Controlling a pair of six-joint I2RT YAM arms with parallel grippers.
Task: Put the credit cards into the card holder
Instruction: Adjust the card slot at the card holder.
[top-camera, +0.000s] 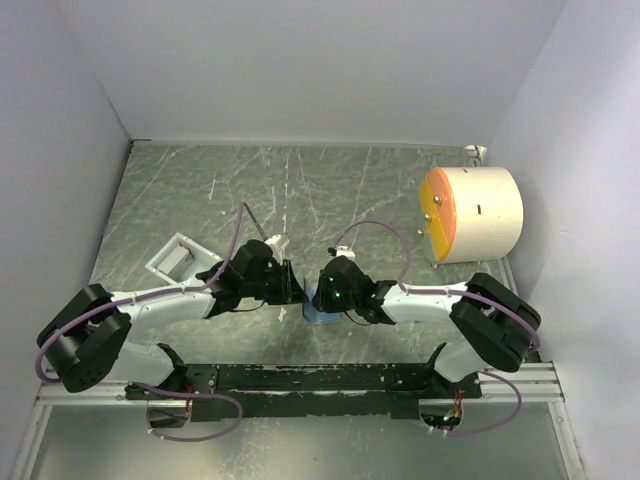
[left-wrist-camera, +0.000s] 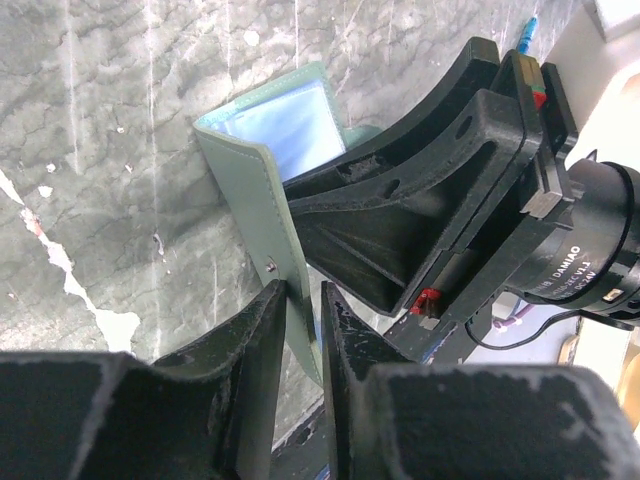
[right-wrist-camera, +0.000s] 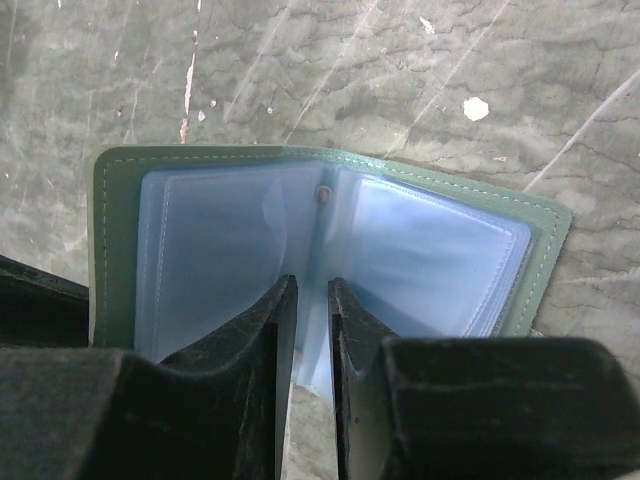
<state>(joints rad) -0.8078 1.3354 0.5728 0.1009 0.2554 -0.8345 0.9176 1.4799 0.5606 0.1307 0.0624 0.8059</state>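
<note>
Showed the card holder (right-wrist-camera: 230, 250) spread open at the near middle of the table (top-camera: 300, 190), directly between the two grippers, pale blue pockets inside, green cover outside; could not tell whether flat or tipped up on one edge. Showed no credit cards in any view; could not make out the grey content of the white tray (top-camera: 163, 250) left of the arms. Placed the right gripper (right-wrist-camera: 311, 288) over the spine, fingers (right-wrist-camera: 250, 350) nearly together with pale blue plastic in the slit; could not decide whether clenched on a pocket leaf or merely resting against it. Placed the left gripper (left-wrist-camera: 302, 300) at one edge of the green cover, jaws narrowly parted with that edge in the gap; likewise undecided between grasp and release. Noted a cream drum with an orange face (top-camera: 480, 210) well apart, far right.

Judged the stage early: opened, without any card loaded. Judged the hazards thus. (a) Folding shut of the cover, from slackening of either hold before insertion of a card. (b) Creasing or tearing of the thin plastic, from a pinch on one leaf plus a pull. (c) Sliding across the smooth table, from a push against a pocket lip with one side unsteadied. (d) Contact between the grippers, from work so close together over one small object.
</note>
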